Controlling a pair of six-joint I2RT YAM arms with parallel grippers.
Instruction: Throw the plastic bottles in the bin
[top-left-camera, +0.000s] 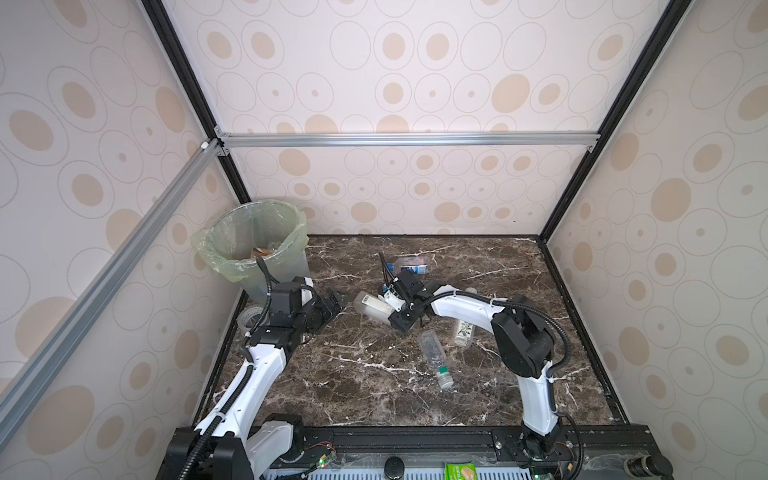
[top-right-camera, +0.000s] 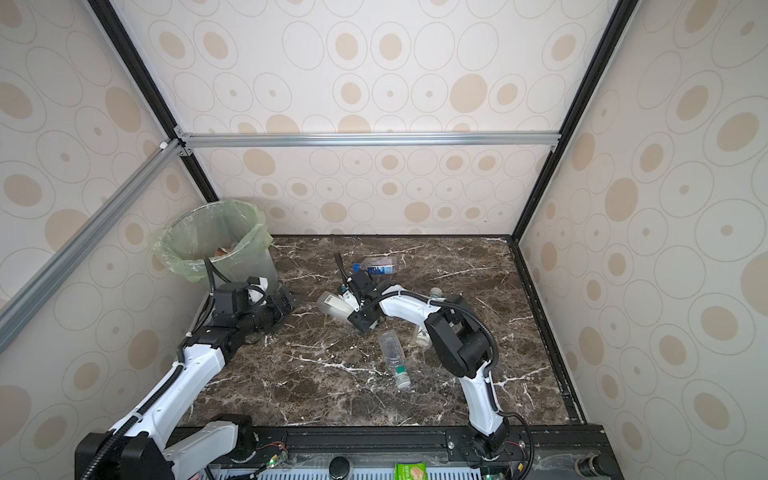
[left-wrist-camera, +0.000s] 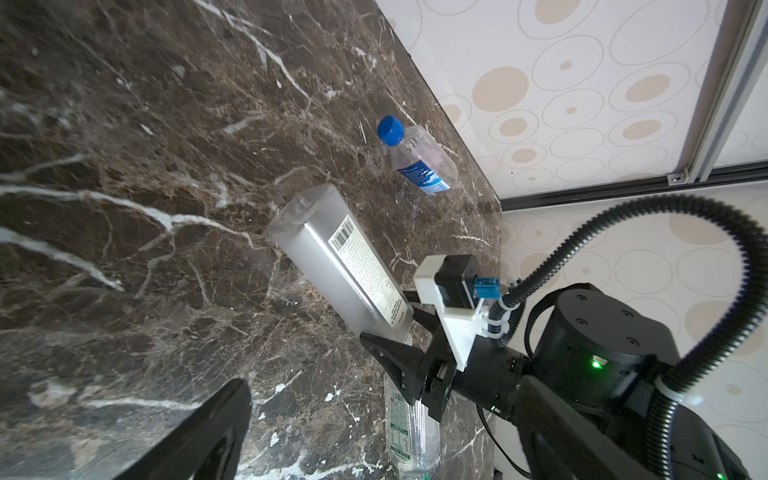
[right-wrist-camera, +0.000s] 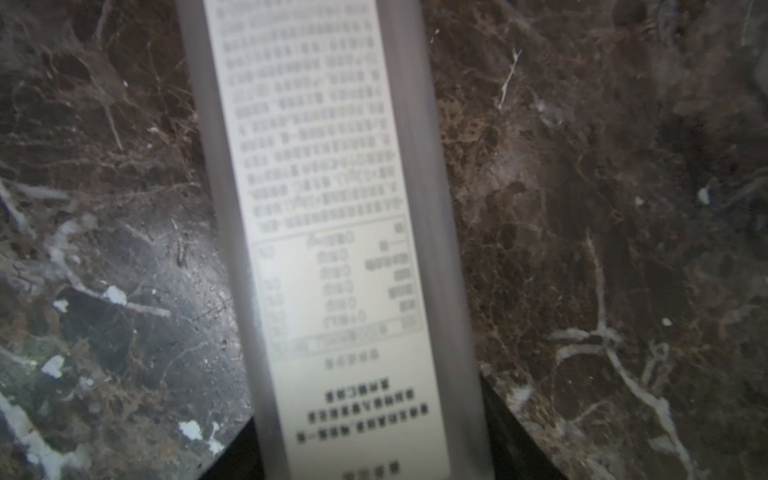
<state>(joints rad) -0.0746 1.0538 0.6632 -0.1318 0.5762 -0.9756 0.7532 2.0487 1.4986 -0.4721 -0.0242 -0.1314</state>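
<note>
Field notes: the surface (top-left-camera: 374, 395) is dark brown marble with white veins. The walls (top-left-camera: 415, 83) are cream, with tan ovals inside thin grey rings. The bin (top-left-camera: 224, 266) is translucent with a pale green liner. The frosted grey bottle (left-wrist-camera: 332, 257) carries a white label with black print and a barcode. The blue-capped bottle (left-wrist-camera: 419, 160) is clear with a blue-and-white label. The clear bottle (top-left-camera: 432, 357), nearest the front edge, shows a green band by its neck. The arms (top-left-camera: 257, 370) are white with black joints.

free: front tabletop (top-left-camera: 353, 399) | obstacle: left arm (top-left-camera: 286, 309) just beside bin (top-left-camera: 214, 253)
</note>
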